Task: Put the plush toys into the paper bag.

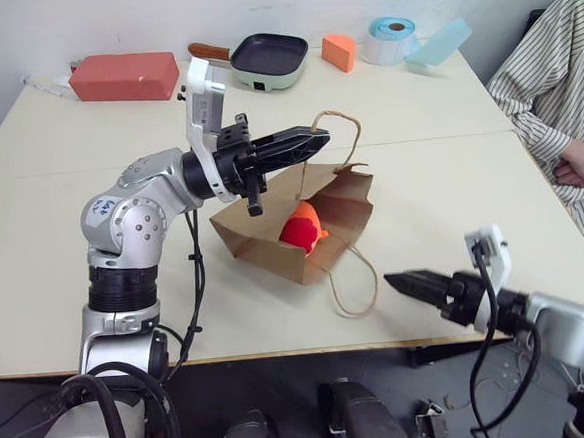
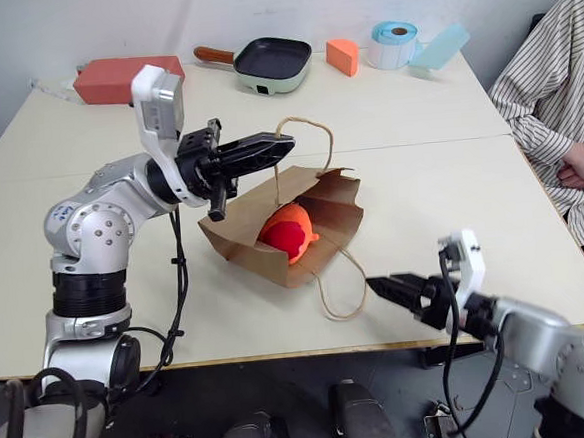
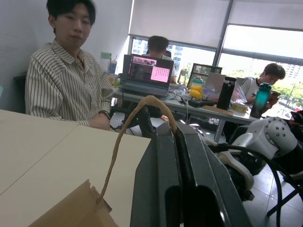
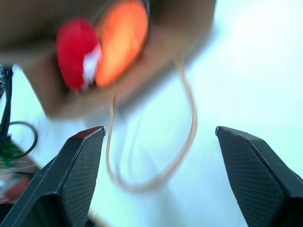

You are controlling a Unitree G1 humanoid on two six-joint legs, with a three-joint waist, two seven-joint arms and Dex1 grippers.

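Both plush toys look to be inside the paper bag (image 1: 322, 217) already, so I judge the main job done. The bag lies on its side on the table (image 1: 70, 194), its mouth facing my right gripper (image 1: 409, 284). Looking along that gripper's fingers, I see the red plush toy (image 4: 75, 53) and the orange plush toy (image 4: 122, 41) side by side and touching, just within the opening. From my head I see a large patch of red, with orange at its upper edge.

My right gripper is spread wide and holds nothing. It hangs near the table's front edge, apart from the bag, with the bag's lower handle loop (image 1: 355, 293) lying on the table between its tips and the bag mouth.

My left gripper (image 1: 311, 137) is pressed together on the upper handle loop (image 1: 338, 126), which arches over its closed fingers in the left wrist view. It holds that cord up above the bag's upper side, and I reckon that is what keeps the mouth lifted.

What may be left, in my judgement, is small: letting go of the handle, and perhaps standing the bag upright so the toys sit deeper, since they lie close to the opening and could roll out.
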